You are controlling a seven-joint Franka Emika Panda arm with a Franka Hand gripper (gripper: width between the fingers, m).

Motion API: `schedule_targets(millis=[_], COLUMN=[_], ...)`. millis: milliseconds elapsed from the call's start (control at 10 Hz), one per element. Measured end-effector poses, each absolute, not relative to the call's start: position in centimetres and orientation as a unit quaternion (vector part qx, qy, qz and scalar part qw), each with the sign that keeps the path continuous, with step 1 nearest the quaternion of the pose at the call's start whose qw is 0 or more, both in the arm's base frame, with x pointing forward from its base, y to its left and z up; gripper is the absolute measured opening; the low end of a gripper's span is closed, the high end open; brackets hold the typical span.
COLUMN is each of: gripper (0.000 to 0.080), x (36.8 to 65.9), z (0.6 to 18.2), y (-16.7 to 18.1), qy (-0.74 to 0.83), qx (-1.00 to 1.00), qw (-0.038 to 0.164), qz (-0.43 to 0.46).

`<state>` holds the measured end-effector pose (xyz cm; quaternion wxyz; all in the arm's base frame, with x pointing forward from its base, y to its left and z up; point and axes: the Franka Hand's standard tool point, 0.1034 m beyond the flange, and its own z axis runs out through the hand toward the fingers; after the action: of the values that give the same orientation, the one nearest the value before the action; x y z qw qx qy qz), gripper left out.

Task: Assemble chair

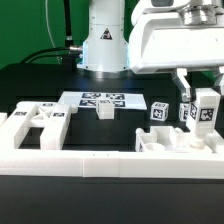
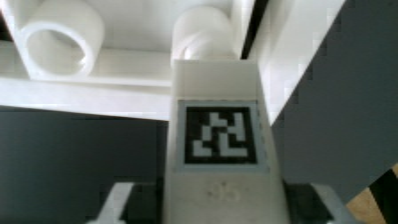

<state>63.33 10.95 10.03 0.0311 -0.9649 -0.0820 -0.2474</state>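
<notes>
Wrist view: gripper (image 2: pixel 222 206) narrowly closed on leg (image 2: pixel 221 110), clamped between the fingers (image 1: pixel 184 84) and jutting out past them; probably stiff, light, slick plastic, best pinched across flat opposite faces.

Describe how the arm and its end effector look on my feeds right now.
The arm is glossy white with rounded housings; its base column bears a dark triangular mark. Black cables run behind it. The end effector is a boxy white block ending in two slim pale fingers.
</notes>
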Motion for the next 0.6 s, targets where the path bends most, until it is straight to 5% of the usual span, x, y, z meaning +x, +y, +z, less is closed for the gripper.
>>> schedule_targets(millis=[600], gripper=[0.0287], x=[63.61], z=[10.05], y=[11.42], qy=[-0.086], qx=[-0.959], qw=[0.031], qz=[-0.268])
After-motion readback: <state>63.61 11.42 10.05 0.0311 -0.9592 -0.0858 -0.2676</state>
